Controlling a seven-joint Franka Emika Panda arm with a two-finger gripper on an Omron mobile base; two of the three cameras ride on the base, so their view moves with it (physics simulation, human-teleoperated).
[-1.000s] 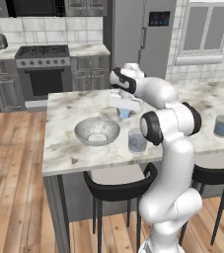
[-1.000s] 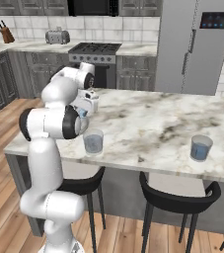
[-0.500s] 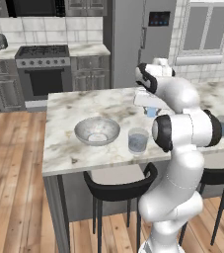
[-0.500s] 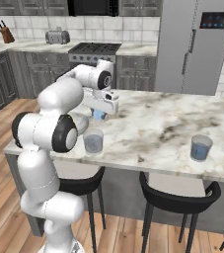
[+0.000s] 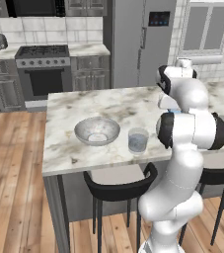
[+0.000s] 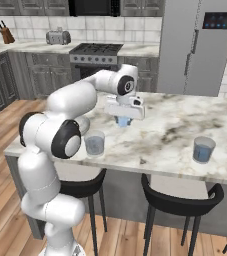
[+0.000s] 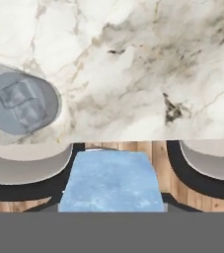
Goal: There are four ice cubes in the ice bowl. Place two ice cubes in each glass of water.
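My gripper (image 6: 123, 119) hangs over the middle of the marble island, shut on a pale-blue ice cube (image 7: 111, 180); the same ice cube (image 6: 122, 121) shows below the hand. To its left stands one glass of water (image 6: 94, 144), and from above that glass (image 7: 22, 105) holds two cubes. The other glass of water (image 6: 203, 149) stands apart at the right. The ice bowl (image 5: 84, 129) sits left of the near glass (image 5: 138, 140); I cannot make out what lies in it. My own arm hides most of the hand in the left base view.
Black stools (image 6: 177, 192) stand under the island's front edge (image 5: 98, 163), and their seats (image 7: 27, 165) show low in the hand view. A stove (image 5: 44, 69) and a fridge (image 5: 143, 39) line the back wall, well away from the island.
The arm has swung right across the island with the ice cube in its grip, from over the bowl and near glass to the open marble between the two glasses.
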